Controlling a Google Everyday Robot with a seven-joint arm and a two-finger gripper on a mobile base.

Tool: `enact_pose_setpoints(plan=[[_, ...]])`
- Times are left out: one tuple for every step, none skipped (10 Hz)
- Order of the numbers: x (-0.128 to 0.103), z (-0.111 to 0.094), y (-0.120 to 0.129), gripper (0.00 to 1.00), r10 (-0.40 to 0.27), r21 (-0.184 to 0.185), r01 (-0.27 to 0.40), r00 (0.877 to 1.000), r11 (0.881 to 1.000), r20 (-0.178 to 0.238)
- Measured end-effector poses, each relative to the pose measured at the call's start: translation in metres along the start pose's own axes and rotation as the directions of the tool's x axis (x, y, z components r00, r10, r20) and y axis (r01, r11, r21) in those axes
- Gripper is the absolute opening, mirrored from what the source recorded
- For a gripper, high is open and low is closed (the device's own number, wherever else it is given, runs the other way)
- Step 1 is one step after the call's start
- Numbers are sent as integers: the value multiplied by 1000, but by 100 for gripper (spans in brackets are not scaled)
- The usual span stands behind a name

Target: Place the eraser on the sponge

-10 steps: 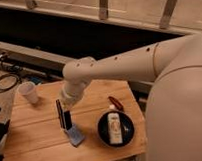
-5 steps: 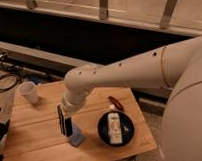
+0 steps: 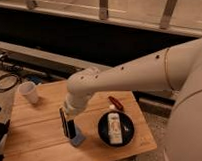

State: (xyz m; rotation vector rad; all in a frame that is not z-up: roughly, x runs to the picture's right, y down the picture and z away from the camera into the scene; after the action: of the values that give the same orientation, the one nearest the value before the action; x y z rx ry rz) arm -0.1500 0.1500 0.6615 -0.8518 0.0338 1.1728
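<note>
My gripper (image 3: 67, 122) hangs from the white arm over the left-centre of the wooden table (image 3: 41, 128). It is shut on the eraser (image 3: 63, 120), a long black block with pale stripes that stands upright in its grasp. Directly under it, at the table's front, lies the sponge (image 3: 77, 140), a small light-blue pad. The eraser's lower end is at the sponge's back edge; I cannot tell whether they touch.
A round black dish (image 3: 125, 136) holding a white oblong bar (image 3: 114, 128) sits right of the sponge. A small red object (image 3: 115, 102) lies behind the dish. A white cup (image 3: 28, 91) stands at the table's back left, with cables (image 3: 4, 81) beyond it.
The arm's wrist has moved and the gripper with the eraser has shifted slightly toward the sponge, at about the same height. Nothing on the table has moved.
</note>
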Motion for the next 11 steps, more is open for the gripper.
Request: enact_pose_setpoints(plan=[[1,2,1,0,-1,5,1,1000,1000,-1],[2,3,1,0,1,7,-1,1000,1000,0],[3,4,-1,0,9,13,-9,1000,1000,1],[4,6,-4,0,19,21,-19,1000,1000,3],[6,8,-5,0,22,26,-22,1000,999,3],[6,9,-4,0,22,30,-22,1000,999,3],[7,10,-5,0,24,33,-24,1000,999,2],[8,11,-7,0,30,37,-31,1000,999,4],[7,12,-8,0,38,45,-38,999,998,7],[8,15,-7,0,38,48,-38,999,998,6],[8,17,-5,0,36,50,-36,999,998,5]])
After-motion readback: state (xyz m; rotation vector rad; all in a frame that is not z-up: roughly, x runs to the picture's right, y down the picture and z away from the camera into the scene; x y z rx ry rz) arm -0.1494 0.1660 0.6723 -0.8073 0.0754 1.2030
